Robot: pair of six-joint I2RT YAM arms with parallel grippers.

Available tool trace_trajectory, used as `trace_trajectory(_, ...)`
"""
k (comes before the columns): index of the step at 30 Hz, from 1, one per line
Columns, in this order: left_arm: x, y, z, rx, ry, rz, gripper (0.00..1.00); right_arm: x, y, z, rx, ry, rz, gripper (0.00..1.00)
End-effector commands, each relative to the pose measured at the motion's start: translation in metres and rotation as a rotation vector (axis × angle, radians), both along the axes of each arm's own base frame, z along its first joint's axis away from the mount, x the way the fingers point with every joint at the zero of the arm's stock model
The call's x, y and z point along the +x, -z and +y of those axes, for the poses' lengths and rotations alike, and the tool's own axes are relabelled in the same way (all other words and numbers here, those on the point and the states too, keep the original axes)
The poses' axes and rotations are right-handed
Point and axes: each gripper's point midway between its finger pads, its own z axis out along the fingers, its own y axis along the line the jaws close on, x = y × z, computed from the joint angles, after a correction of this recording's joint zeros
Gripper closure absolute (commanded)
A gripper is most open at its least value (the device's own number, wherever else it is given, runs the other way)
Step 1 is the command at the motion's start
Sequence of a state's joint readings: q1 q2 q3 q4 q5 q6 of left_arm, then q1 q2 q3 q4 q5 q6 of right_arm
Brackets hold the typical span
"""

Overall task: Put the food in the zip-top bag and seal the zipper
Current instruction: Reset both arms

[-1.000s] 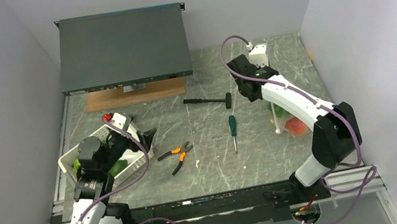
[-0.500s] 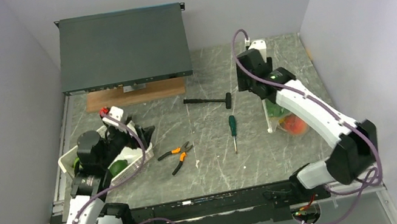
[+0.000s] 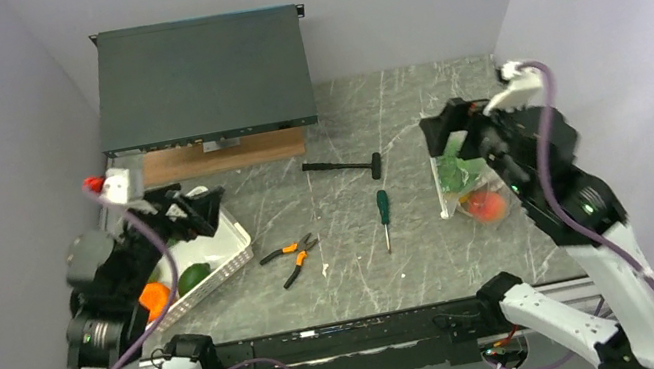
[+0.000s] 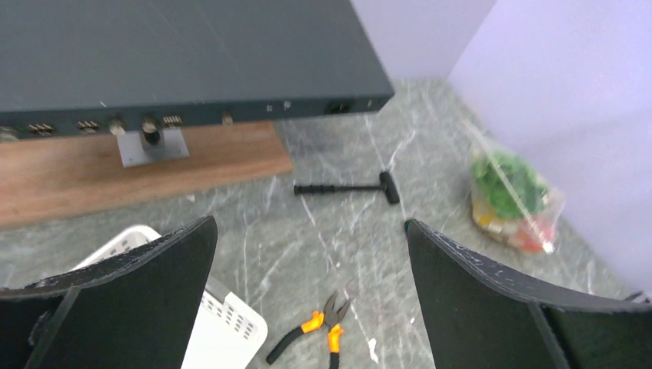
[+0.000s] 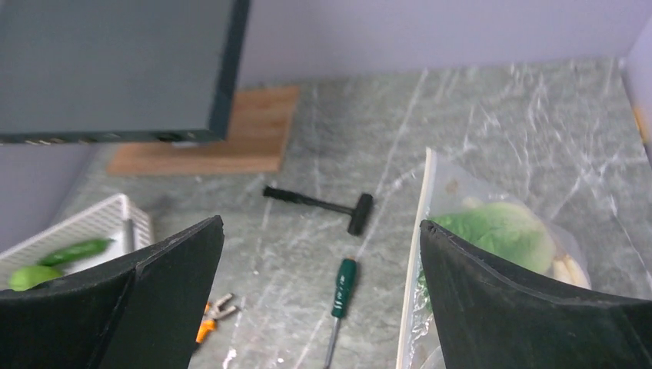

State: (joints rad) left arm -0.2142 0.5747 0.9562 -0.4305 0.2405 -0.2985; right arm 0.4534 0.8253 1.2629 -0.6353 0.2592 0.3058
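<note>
left pincer (image 3: 204, 209): spread wide, nothing between the fingers, raised off the table (image 3: 418, 265)
right pincer (image 3: 448, 130): spread wide too, nothing held, also up off the table
zip-top bag (image 3: 466, 188): flat on the table, just under the right pincer on its near side, not touched; in the left wrist view it sits well off past the left pincer's right finger
zipper (image 5: 424, 187): pale strip on the bag edge that faces the left pincer; in the right wrist view it runs close by the right pincer's right fingertip; pressed closed or not, cannot tell
green leafy piece (image 5: 500, 227): inside the bag, just beside the right pincer's right finger in the wrist view
red piece (image 3: 483, 206): inside the bag at its near end, nearer the arm base than the right pincer
orange (image 3: 154, 298): in the basket, behind and below the left pincer, toward that arm's base
green piece (image 3: 194, 275): in the basket next to the orange, below the left pincer
basket (image 3: 229, 248): white, slotted, under the left pincer and on its near side
pliers (image 3: 293, 254): orange handles, on the table to the right of the left pincer, nearer it than the right pincer
screwdriver (image 3: 385, 218): green handle, between the two pincers, nearer the right one
black hammer (image 3: 346, 165): on the table between the pincers, far side of the screwdriver
dark box (image 3: 202, 74): beyond the left pincer, far side of the table, resting on the wooden board (image 3: 221, 154)
</note>
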Motion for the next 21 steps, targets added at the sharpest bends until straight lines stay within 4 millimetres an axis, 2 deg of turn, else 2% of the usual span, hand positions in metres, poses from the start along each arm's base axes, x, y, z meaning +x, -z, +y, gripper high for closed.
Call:
trace_trajectory(1, -0.033, -0.051, 0.022, -0.100, -0.100, -0.118, 0.00, -0.040, -0.055, -0.011, 0.092, -0.045, -0.198, 0.00)
trace_trajectory(5, -0.057, -0.072, 0.035, -0.129, -0.144, -0.186, 0.00, -0.062, -0.073, -0.042, 0.135, 0.070, -0.239, 0.00)
trace_trajectory(11, -0.078, -0.086, 0.045, -0.161, -0.170, -0.233, 0.00, -0.084, -0.078, -0.071, 0.116, 0.163, -0.225, 0.00)
trace_trajectory(16, -0.087, -0.100, 0.051, -0.162, -0.191, -0.258, 0.00, -0.093, -0.082, -0.082, 0.118, 0.201, -0.243, 0.00)
trace_trajectory(18, -0.088, -0.103, 0.053, -0.154, -0.198, -0.260, 0.00, -0.093, -0.080, -0.075, 0.107, 0.157, -0.251, 0.00)
trace_trajectory(21, -0.087, -0.100, 0.055, -0.147, -0.215, -0.236, 0.00, -0.094, -0.076, -0.076, 0.117, 0.168, -0.238, 0.00)
